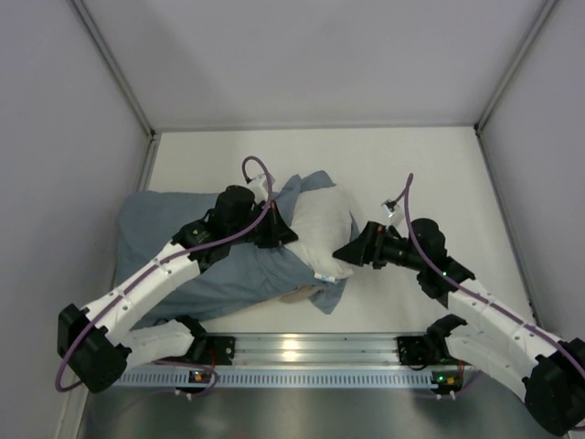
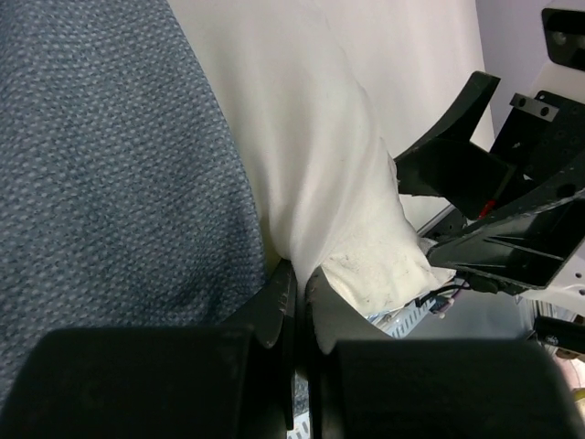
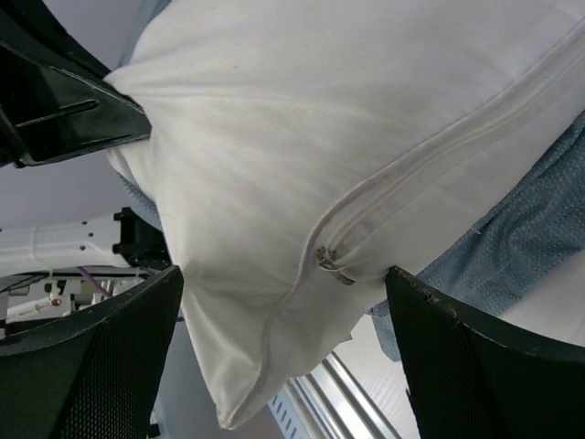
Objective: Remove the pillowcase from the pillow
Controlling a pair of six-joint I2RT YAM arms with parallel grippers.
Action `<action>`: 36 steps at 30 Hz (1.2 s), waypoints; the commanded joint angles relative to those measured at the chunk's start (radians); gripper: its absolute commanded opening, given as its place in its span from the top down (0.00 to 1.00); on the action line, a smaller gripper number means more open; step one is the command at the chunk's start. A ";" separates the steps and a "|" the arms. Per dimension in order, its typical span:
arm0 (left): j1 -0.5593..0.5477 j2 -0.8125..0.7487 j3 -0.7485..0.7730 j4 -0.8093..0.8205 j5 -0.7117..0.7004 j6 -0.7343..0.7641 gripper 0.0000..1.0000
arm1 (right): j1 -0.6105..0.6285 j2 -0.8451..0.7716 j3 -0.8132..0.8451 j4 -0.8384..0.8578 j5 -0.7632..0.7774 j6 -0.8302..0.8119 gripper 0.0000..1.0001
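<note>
The pillowcase (image 1: 169,238) lies slumped on the left half of the worktop (image 1: 411,165), its mouth facing right; the pillow (image 1: 320,227) sticks out of that mouth at centre, its right end bare and white, a zip (image 3: 334,261) running along the exposed edge; the left tool (image 1: 281,233) is pressed together where blue cloth meets white, white folds gathering toward its tips, though which cloth is nipped I cannot tell; the right tool (image 1: 345,251) stands spread wide, one finger on each side of the pillow's zipped near-right corner.
</note>
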 commanded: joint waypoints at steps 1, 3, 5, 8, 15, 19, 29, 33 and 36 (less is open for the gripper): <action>-0.009 -0.011 0.000 0.111 0.028 -0.011 1.00 | 0.006 -0.051 -0.007 0.102 -0.021 0.052 0.12; -0.010 0.004 0.004 0.132 0.045 -0.019 1.00 | 0.009 -0.034 -0.025 0.155 -0.050 0.086 0.12; -0.015 0.024 0.015 0.157 0.054 -0.028 1.00 | 0.019 0.003 -0.045 0.197 -0.057 0.098 0.12; -0.035 0.053 0.052 0.160 0.054 -0.027 1.00 | 0.042 0.059 -0.073 0.292 -0.060 0.123 0.12; -0.113 0.124 0.115 0.158 0.020 -0.030 1.00 | 0.157 0.237 -0.012 0.344 0.053 0.077 0.13; -0.162 0.116 0.112 0.158 -0.017 -0.038 1.00 | 0.191 0.316 0.059 0.277 0.159 0.023 0.22; -0.164 -0.074 0.107 -0.097 -0.171 -0.036 0.01 | 0.188 0.336 0.088 0.214 0.356 -0.032 1.00; -0.164 -0.204 0.081 -0.193 -0.300 -0.113 0.01 | 0.185 0.226 0.074 0.163 0.380 -0.012 1.00; -0.164 -0.315 0.009 -0.198 -0.313 -0.180 0.01 | 0.179 0.129 0.089 0.105 0.416 0.000 1.00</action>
